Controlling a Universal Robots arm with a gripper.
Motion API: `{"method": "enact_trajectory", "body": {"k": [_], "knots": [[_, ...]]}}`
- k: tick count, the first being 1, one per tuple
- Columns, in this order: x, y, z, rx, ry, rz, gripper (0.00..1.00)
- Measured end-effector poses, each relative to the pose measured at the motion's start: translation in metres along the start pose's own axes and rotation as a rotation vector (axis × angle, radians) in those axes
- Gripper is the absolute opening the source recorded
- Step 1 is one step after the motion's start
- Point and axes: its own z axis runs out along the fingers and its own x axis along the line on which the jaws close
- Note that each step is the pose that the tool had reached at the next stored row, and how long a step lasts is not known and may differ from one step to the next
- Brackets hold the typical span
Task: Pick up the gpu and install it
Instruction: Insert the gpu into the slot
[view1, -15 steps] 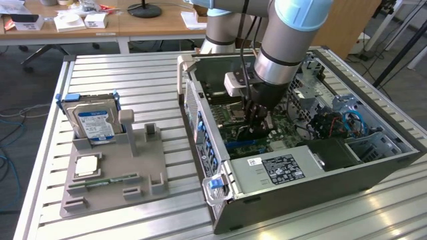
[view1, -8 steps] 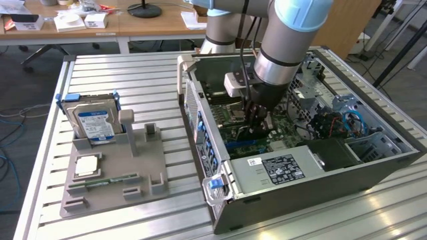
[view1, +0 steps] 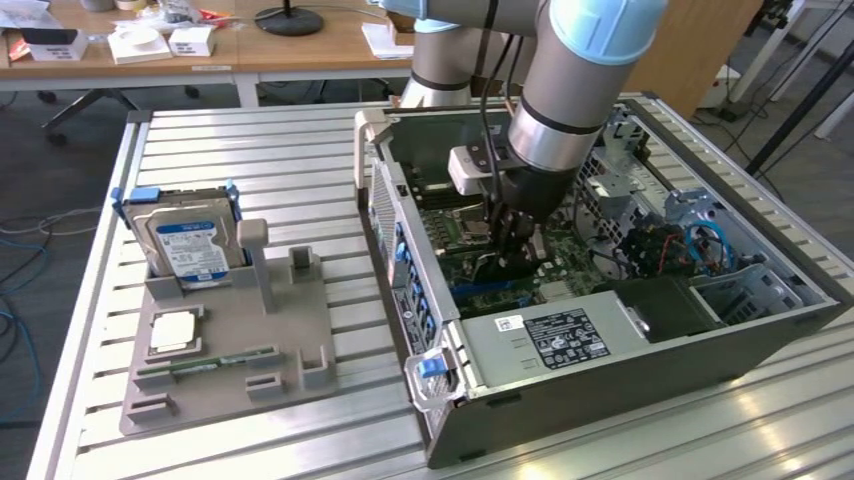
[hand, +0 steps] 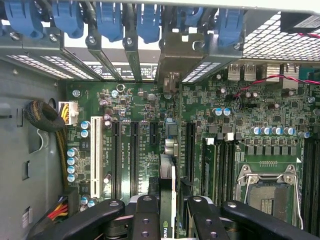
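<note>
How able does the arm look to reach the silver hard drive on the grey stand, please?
Probably not: its gripper is deep inside the computer case, fingers shut on the gpu, and the case wall stands between it and the hard drive.

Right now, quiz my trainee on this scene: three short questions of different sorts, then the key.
1. True or false: the gripper holds the gpu inside the computer case.
2. Where does the hard drive stand? A on the motherboard; B in the grey fixture; C on the wooden desk.
3. Fill in: the hard drive's label is blue and ____.
Key: 1 true; 2 B; 3 white.
</note>
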Motion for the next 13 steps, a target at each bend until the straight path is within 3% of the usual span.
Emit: {"method": "enact_trajectory", "body": {"k": [13], "knots": [[-0.0005,0.0001,0.0009,-0.0001,0.0002,0.0,0.26]]}}
